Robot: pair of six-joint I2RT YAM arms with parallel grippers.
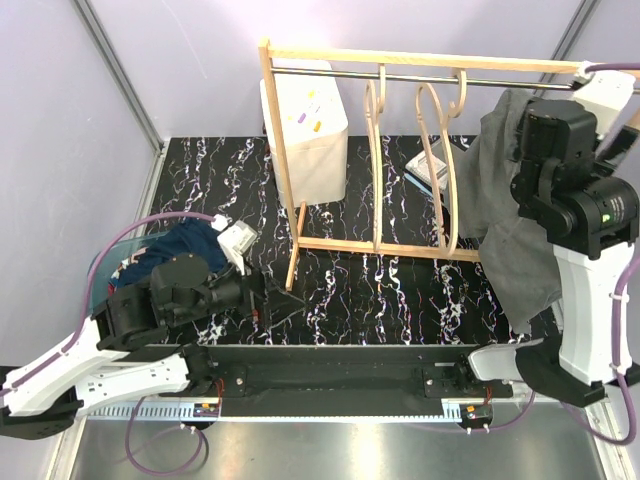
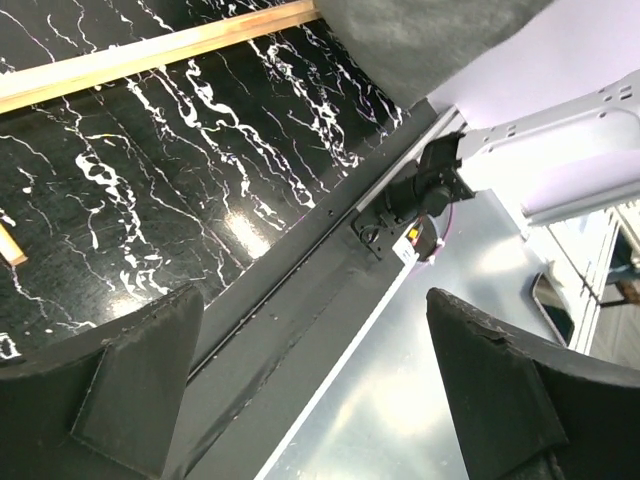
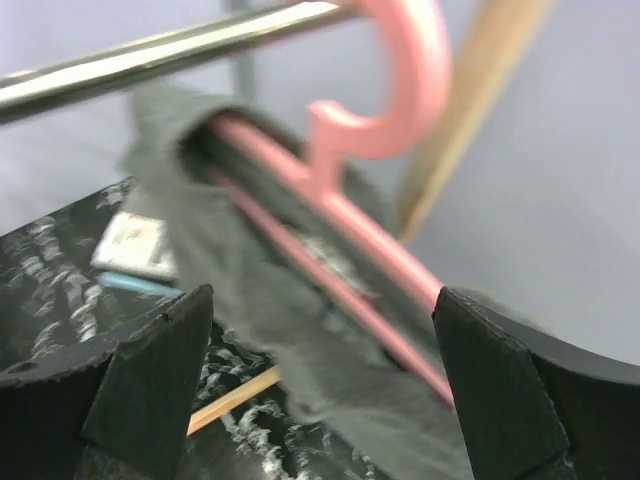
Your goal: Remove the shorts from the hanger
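Dark grey shorts (image 1: 497, 205) hung limp over pink hanger (image 3: 380, 230), far right of rail (image 1: 400, 78). Judged light, soft, prone to bunch; pinch loose cloth below the bar. Right gripper (image 3: 320, 315) wide, empty, facing them. Left gripper (image 2: 315, 320) wide, empty, low at near left beside navy shorts (image 1: 165, 252).

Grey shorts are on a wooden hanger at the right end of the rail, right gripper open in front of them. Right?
No: the hanger holding the grey shorts is pink, not wooden, as the right wrist view shows. It does hang at the right end of the rail, right gripper open in front.
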